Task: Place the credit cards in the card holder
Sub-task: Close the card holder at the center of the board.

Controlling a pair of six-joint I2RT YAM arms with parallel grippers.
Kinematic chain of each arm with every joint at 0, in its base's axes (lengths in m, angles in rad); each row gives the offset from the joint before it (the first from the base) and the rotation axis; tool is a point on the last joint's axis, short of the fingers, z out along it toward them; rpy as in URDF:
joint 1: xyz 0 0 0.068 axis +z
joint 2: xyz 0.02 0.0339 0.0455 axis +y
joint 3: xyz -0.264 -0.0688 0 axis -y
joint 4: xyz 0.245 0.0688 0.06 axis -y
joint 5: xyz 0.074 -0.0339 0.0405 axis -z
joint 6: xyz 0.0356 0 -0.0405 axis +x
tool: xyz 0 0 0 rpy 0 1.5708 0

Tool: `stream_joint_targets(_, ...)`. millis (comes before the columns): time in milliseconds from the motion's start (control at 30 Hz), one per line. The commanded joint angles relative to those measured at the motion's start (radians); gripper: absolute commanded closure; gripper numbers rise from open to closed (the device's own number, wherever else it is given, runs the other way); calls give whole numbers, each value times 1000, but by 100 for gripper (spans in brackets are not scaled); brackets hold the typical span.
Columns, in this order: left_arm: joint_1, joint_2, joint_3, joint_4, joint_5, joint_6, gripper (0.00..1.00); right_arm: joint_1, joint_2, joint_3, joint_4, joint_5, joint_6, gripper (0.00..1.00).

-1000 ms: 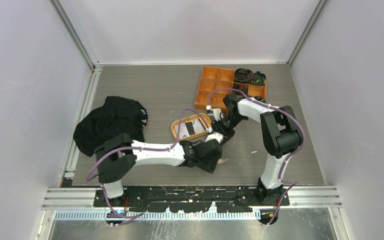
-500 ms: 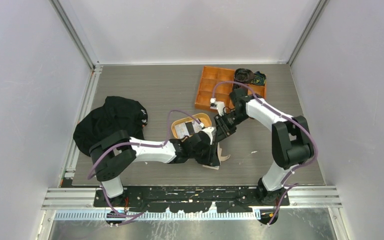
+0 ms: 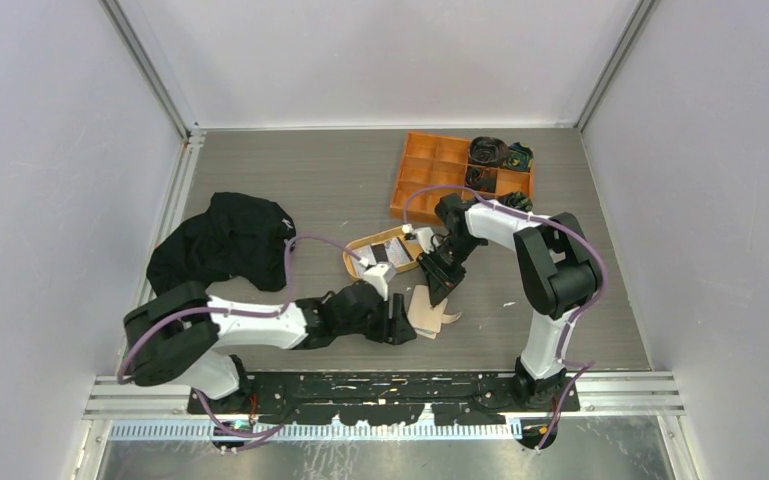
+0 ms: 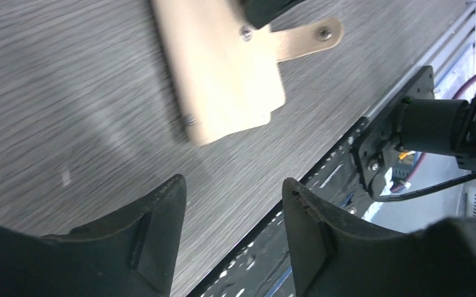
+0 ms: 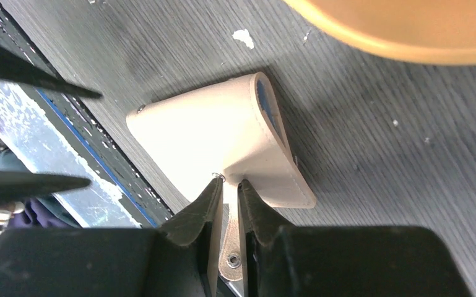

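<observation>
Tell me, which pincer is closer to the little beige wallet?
Right. The right pincer has its nearly closed fingertips at the wallet's body, by a stud; the left pincer sits open just short of the wallet, not touching it.

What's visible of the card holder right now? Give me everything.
The card holder is a small beige-pink wallet, leather-like, with small metal studs and a snap tab. It is folded over, on the grey table near its front edge, just in front of the oval tray. An edge of a blue card shows in the fold's open end. The right gripper has its fingers nearly closed at the wallet's body, by a stud; the left gripper is open beside it, not touching.
</observation>
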Motion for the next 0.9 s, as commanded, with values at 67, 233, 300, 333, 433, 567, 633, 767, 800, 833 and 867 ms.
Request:
stream_joint_targets(67, 35, -66, -73, 46, -144, -73, 40, 15, -39, 4, -17, 83, -117, 78)
stream_joint_targets(233, 55, 46, 14, 28, -115, -71, 42, 17, -81, -27, -2, 70, -200, 77)
stream_joint_targets(300, 55, 86, 46, 21, -112, -77, 44, 18, -101, -43, 2, 52, -242, 77)
stream_joint_targets(333, 55, 102, 59, 10, -115, -85, 45, 19, -111, -51, 7, 46, -261, 76)
stream_joint_targets(433, 55, 129, 74, 2, -126, -105, 55, 21, -141, -70, 14, 25, -307, 75)
stream_joint_targets(567, 51, 152, 59, 32, -122, -136, 71, 19, -179, -59, -2, -13, -321, 74)
stream_joint_targets(633, 41, 165, 39, 78, -131, -162, 78, 5, -228, -46, -20, -50, -326, 73)
stream_joint_targets(767, -3, 191, 12, 163, -193, -222, 83, -44, -391, -49, -46, -82, -334, 63)
stream_joint_targets(800, -17, 200, 12, 175, -212, -231, 83, -58, -432, -60, -47, -71, -334, 57)
stream_joint_targets(833, -30, 210, 11, 192, -231, -240, 83, -71, -467, -82, -41, -60, -334, 51)
stream_joint_targets(867, -44, 220, 11, 210, -247, -252, 84, -88, -502, -101, -37, -49, -335, 44)
